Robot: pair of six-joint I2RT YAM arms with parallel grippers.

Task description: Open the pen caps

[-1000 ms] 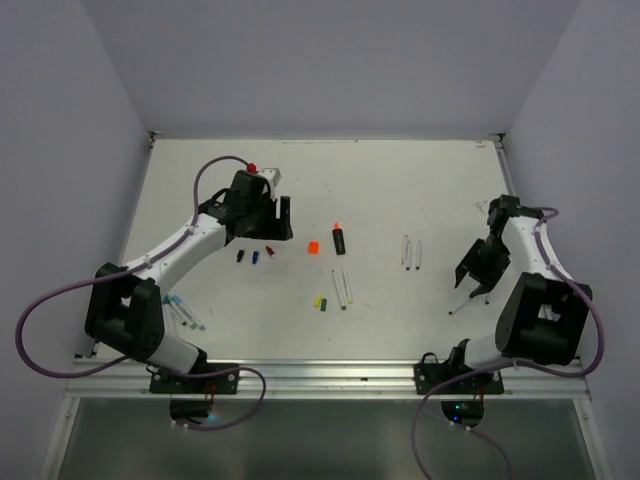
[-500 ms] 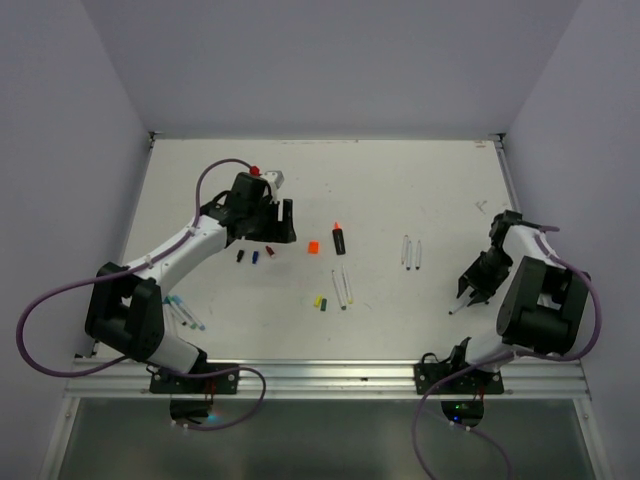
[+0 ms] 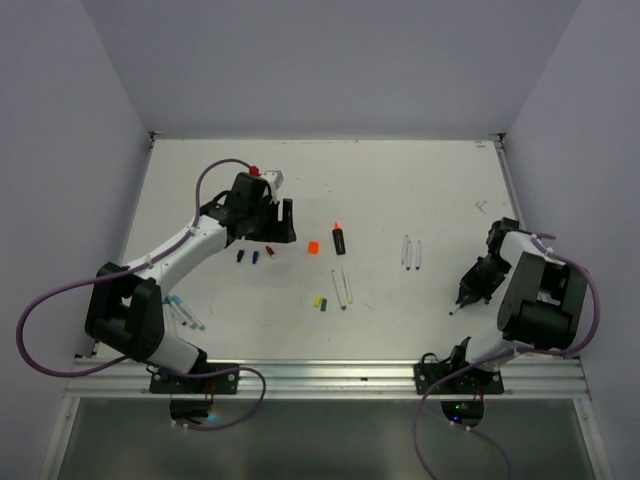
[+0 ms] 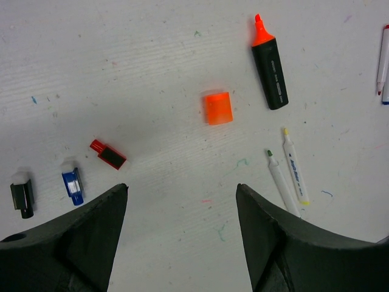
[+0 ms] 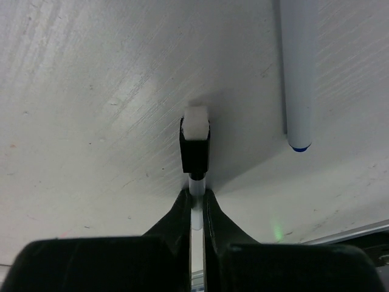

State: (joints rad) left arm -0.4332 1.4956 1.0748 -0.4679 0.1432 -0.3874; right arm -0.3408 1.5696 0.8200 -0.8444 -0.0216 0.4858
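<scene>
My right gripper (image 5: 195,193) is shut on the white barrel of a slim pen, just behind its black cap (image 5: 195,151), which is still on and points away from the fingers. In the top view this gripper (image 3: 470,290) sits low at the table's right side. My left gripper (image 4: 182,188) hangs open above bare table, with nothing between its fingers. Ahead of it lie loose caps: red (image 4: 108,154), blue (image 4: 72,185), black (image 4: 22,198) and a chunky orange cap (image 4: 217,107). The black marker (image 4: 270,67) lies uncapped, showing its orange tip.
A second white pen with a blue end (image 5: 299,73) lies right of the held one. Two uncapped pens (image 4: 289,176) lie by the left gripper's right finger. Three more pens (image 3: 410,250) lie mid-right, green and yellow caps (image 3: 320,301) at centre, and pens (image 3: 185,312) by the left base.
My right gripper has come down toward the table's near right and closed on the black-capped pen. The left arm has stayed where it was, still open.
</scene>
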